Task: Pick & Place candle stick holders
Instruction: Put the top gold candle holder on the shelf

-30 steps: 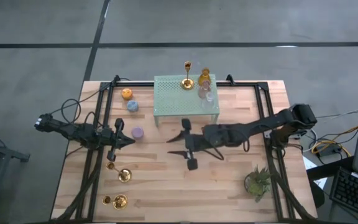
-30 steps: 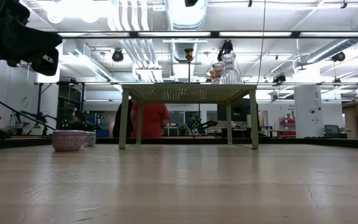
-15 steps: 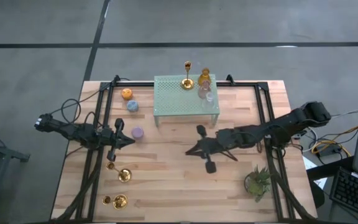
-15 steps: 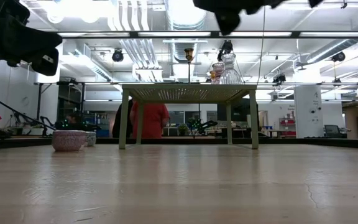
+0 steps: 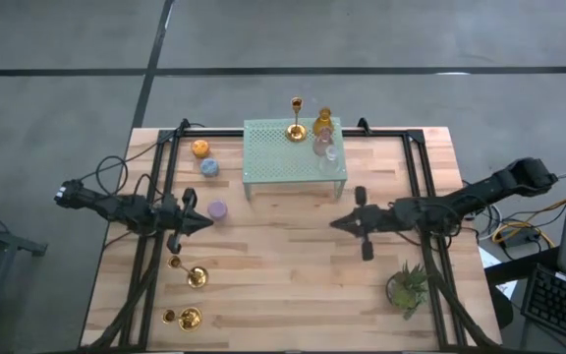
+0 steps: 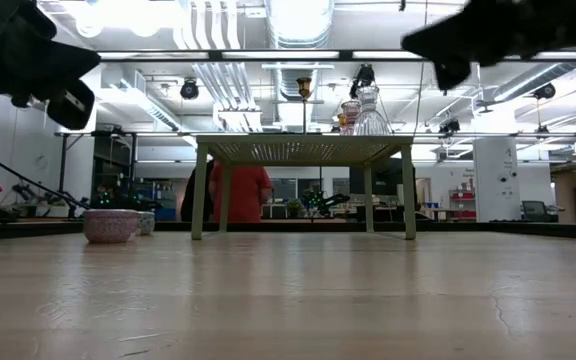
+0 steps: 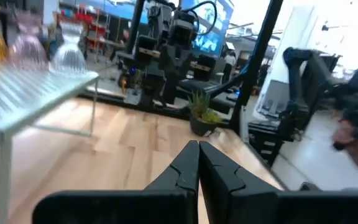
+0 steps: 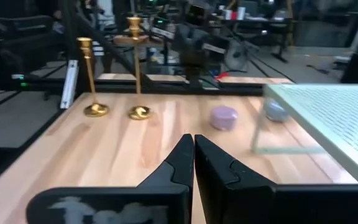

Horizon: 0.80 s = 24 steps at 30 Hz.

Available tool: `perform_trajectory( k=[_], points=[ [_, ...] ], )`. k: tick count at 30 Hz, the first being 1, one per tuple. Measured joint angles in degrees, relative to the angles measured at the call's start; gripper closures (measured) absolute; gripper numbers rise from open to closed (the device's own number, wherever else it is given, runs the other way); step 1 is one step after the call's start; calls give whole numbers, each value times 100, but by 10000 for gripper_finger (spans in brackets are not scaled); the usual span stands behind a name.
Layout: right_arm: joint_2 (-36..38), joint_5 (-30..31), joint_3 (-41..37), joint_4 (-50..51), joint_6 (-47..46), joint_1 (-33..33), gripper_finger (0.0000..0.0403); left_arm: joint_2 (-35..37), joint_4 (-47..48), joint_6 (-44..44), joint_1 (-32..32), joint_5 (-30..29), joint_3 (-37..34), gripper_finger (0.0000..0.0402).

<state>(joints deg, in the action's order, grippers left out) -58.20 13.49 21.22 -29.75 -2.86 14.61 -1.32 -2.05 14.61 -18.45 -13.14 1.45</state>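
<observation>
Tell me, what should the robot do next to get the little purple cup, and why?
Probably the left gripper should open and ease toward the purple cup. It hangs right beside the cup, but its fingers are shut. The cup sits on the table, not on the green rack with other holders. The right gripper is farther off.

- A light wooden worktop [image 5: 263, 285] with black rails running along its left and right sides.
- A pale green mesh rack [image 5: 288, 152] stands on four legs at the far middle of the worktop.
- A small green potted plant [image 5: 408, 286] sits near the front right corner.
- Behind the rack, in the low view, a person in a red top [image 6: 242, 191] stands in the room beyond.
</observation>
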Motion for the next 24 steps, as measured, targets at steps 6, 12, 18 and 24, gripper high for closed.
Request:
perform_trajectory(
  k=[6, 12, 18, 24],
  points=[
    [778, 513, -883, -72, -435, -133, 394, -2, 143, 812, 1, 179, 58, 388],
    [1202, 514, -1493, -112, -932, -155, 394, -2, 2173, 473, -3, 1069, 855, 388],
    [1358, 591, -1815, -275, -945, -155, 394, -31, 2315, 165, -43, 1776, 1268, 388],
    [1307, 618, -1939, -603, -1027, -151, 394, -190, 1949, 765, -62, 2478, 1456, 397]
  ],
)
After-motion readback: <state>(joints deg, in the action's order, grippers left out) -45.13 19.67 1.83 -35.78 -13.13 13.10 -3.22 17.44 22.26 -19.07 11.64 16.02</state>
